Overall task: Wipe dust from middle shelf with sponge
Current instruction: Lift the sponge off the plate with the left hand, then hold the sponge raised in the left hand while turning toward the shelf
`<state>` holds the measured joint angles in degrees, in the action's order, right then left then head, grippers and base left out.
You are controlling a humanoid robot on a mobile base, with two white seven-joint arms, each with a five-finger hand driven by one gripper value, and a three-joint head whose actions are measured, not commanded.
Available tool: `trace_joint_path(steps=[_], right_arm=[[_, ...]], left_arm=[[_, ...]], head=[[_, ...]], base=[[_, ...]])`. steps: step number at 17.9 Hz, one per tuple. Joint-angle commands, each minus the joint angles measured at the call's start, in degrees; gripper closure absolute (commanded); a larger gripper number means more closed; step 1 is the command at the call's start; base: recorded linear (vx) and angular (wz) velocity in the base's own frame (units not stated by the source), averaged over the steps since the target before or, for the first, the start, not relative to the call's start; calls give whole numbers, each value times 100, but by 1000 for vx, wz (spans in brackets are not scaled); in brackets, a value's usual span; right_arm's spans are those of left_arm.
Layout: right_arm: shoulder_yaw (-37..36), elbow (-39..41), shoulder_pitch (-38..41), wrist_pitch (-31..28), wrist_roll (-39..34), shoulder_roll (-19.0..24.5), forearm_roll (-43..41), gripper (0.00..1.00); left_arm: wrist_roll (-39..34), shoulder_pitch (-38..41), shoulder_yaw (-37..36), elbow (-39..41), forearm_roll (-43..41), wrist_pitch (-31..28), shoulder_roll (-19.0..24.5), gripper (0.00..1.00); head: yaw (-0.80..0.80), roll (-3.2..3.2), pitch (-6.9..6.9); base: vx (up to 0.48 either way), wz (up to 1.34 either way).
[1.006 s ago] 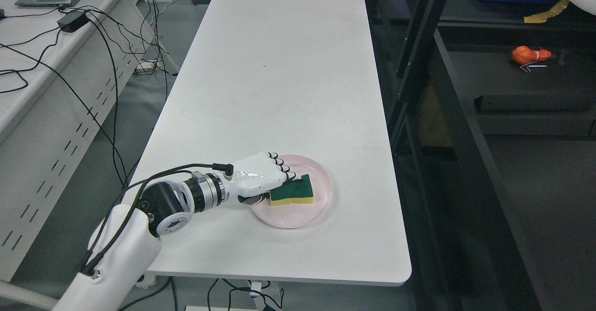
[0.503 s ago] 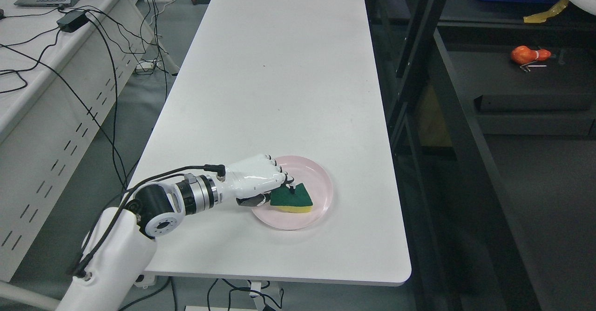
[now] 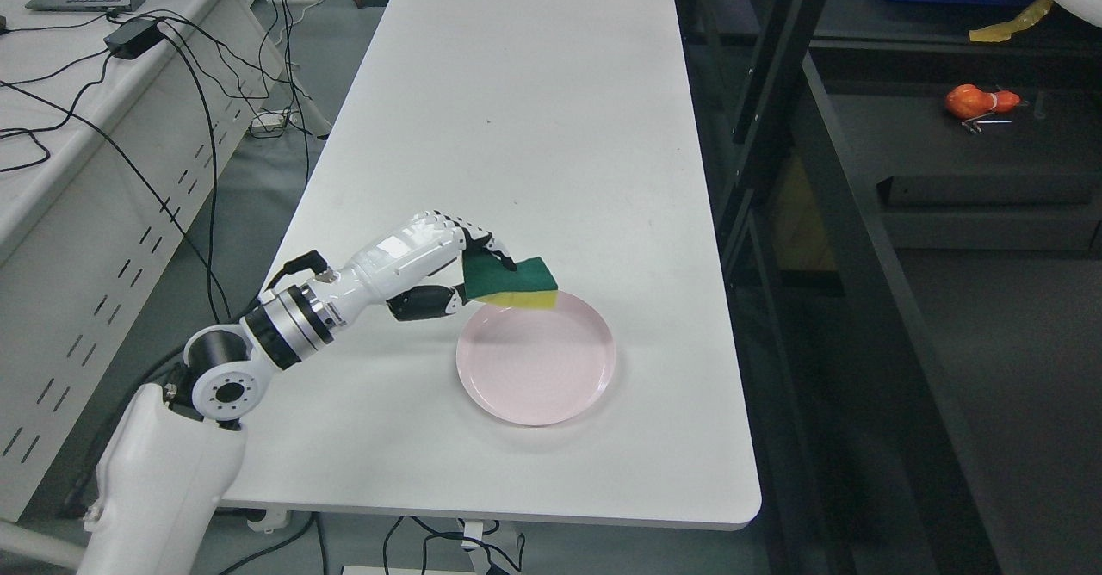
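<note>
The pickup step looks done: the left hand is clenched on the sponge, fingers on its green top and thumb beneath, holding it clear of the pink plate just below on the counter. Next, carry it right to the dark shelf far beyond.

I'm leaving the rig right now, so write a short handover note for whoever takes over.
Left hand: shut on the sponge, held in the air above the far rim of the pink plate, which sits bare on the white table.
Right hand: not in view.
Done: sponge picked up off the plate.
Left: carry it to the dark shelving on the right and wipe the middle shelf; no wiping has begun.
</note>
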<state>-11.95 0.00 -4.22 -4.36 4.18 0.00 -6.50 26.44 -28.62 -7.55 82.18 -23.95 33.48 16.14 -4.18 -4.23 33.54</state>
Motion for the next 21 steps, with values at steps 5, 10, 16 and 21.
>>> trace_joint_path(steps=[5,10,16,21], right_arm=[[-1,100,0,-3,4,-100,0,0],[-1,100,0,-3,4,-100,0,0],[-1,100,0,-3,4,-100,0,0],[-1,100,0,-3,4,-100,0,0]], left_arm=[[-859,146,2203,193,2641,-1212,-1514,100],[-1457,498,2205,545,2974,-1695,-1514,100],[-1599,761,2196,782,3115,-1731,-1514,100],[-1590,1008,2179,879,3151,-1740,-1514,100]], head=[[0,0,0],[0,0,0],[0,0,0],[0,0,0]], base=[[0,0],[-22,-59],[-117,-243],[-184,-316]])
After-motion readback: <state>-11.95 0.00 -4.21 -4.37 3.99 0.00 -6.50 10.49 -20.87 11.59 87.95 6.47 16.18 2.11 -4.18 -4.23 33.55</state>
